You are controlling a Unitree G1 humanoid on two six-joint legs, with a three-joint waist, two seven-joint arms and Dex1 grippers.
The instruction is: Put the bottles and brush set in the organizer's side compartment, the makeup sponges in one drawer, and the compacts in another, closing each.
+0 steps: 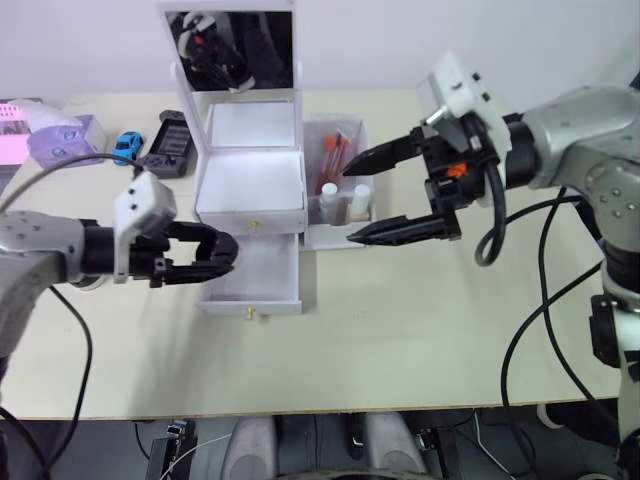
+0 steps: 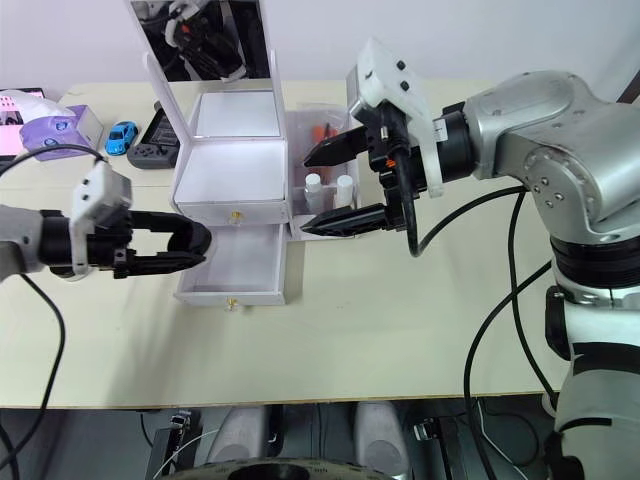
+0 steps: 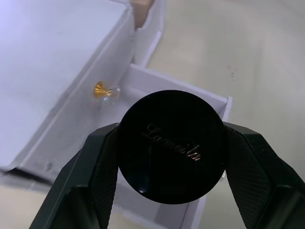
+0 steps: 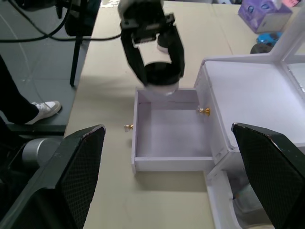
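Lettering in script shows on the black compact (image 3: 171,145) in the left wrist view, where the left pincer (image 3: 171,157) grips it by its rim, one finger on each side; the eye views give it as a dark disc between the fingertips. The compact hangs over the left edge of the open lower drawer (image 1: 262,277), left of centre in the left eye view. The right wrist view looks straight into that drawer and shows its inside bare, with a gold knob on its front and another on the shut drawer (image 1: 251,215) above it. The right pincer (image 1: 365,195) hovers at centre frame with its fingers spread wide, holding nothing, just in front of the side compartment (image 1: 352,131), where two white bottles (image 1: 343,201) and a brush set (image 1: 333,152) stand. The organizer (image 1: 250,170) sits on the pale worktop (image 1: 400,340).
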